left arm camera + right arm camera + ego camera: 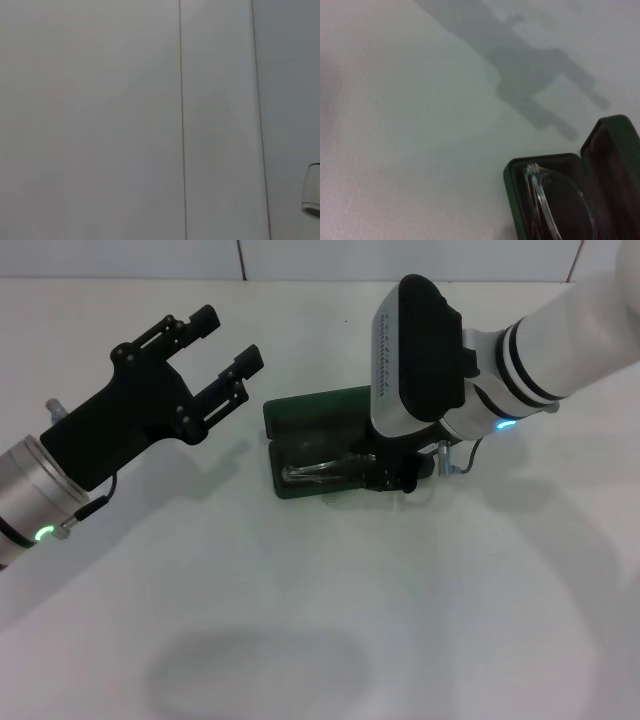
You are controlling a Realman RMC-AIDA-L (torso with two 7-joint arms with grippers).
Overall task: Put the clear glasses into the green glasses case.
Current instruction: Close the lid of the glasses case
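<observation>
Your right pincer (392,472), grip state hidden, sits over the open green glasses case (310,412) holding the clear glasses (318,472); your left pincer (226,348) hovers spread apart.

Dark green glasses case (310,415), dark lining; colourless clear glasses (555,200). Black left gripper (225,365), silver wrist. White right arm (560,325), black bands. Plain white table (300,620).

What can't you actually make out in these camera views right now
- Right claw: head view, hidden under its own wrist housing.
- Clear glasses: right wrist view, cut off by the edge.
- Green glasses case: head view, right end behind the arm.
</observation>
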